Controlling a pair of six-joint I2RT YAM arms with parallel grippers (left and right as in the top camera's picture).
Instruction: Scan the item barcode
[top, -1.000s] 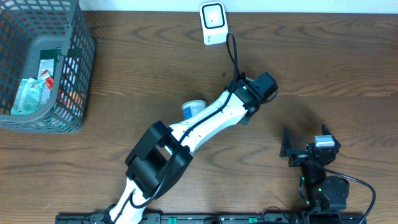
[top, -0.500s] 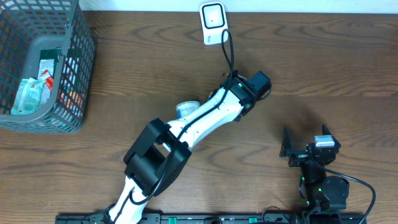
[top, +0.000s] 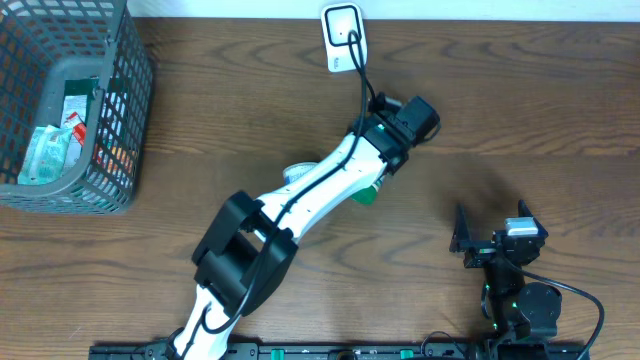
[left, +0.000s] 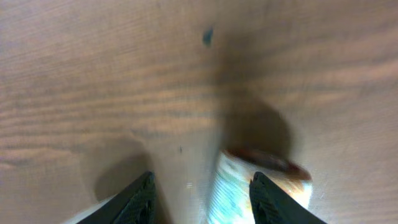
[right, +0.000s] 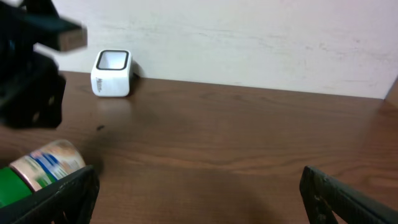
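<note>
The left claw (left: 202, 178) is part open and, as far as the blurred wrist view shows, grips nothing. The can (left: 258, 183) lies on its side on the surface (left: 93, 74), off-centre by one finger, its long axis running away from the wrist. The scanner (top: 342, 37) sits beyond. The right claw (right: 198, 177), wide open, is well apart.

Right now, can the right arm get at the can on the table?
Probably yes, from the side: the right gripper is open, and bare table lies between it and the can. From above, the left arm covers most of it.
</note>
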